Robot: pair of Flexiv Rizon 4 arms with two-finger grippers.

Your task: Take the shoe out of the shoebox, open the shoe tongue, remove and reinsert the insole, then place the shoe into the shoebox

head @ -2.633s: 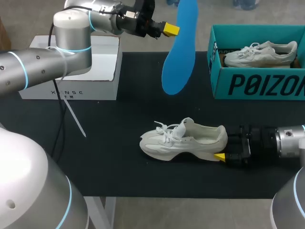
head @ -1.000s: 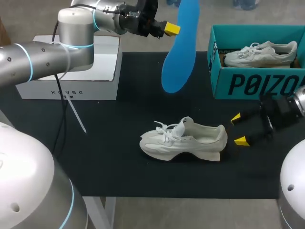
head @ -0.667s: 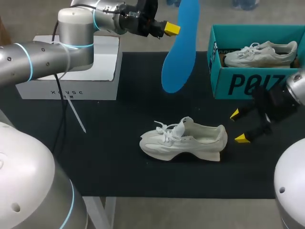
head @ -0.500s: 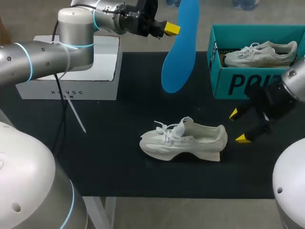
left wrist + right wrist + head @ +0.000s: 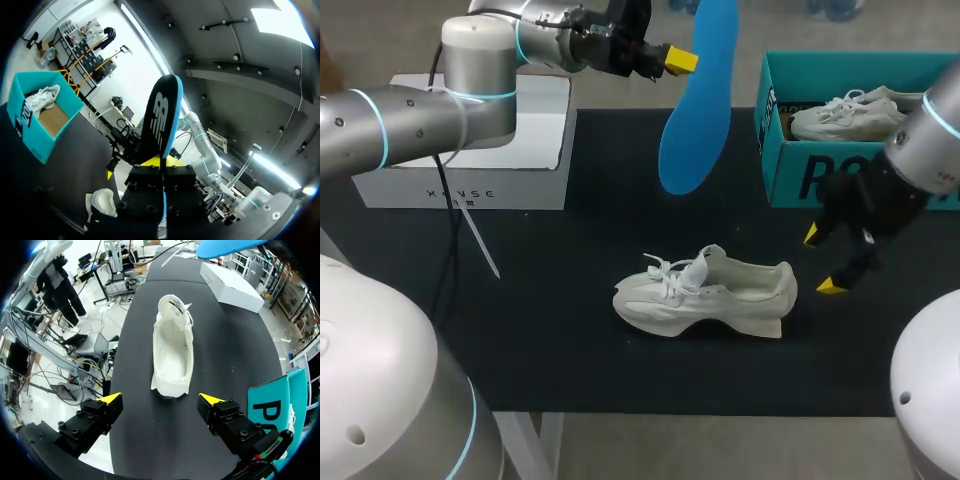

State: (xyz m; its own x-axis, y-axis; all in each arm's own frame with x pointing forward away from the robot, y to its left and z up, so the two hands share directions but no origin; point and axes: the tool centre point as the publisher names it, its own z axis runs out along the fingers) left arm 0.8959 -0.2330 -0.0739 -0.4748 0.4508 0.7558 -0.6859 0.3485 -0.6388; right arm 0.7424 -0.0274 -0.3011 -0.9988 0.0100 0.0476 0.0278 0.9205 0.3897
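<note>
Bright, even overhead light (sheen on left arm (image 5: 470,60)).

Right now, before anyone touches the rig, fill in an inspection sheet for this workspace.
Surface: black table.
Job's things: white shoe standing on its sole; blue insole held aloft; teal shoebox holding a second shoe.
Clutter: white box, thin white strip.
Grippers: left gripper shut on the insole; right gripper open, behind the shoe's heel, not touching.
Cables: black cable hanging off the left arm.
Surroundings: lab with shelving, desks and a person standing nearby.
</note>
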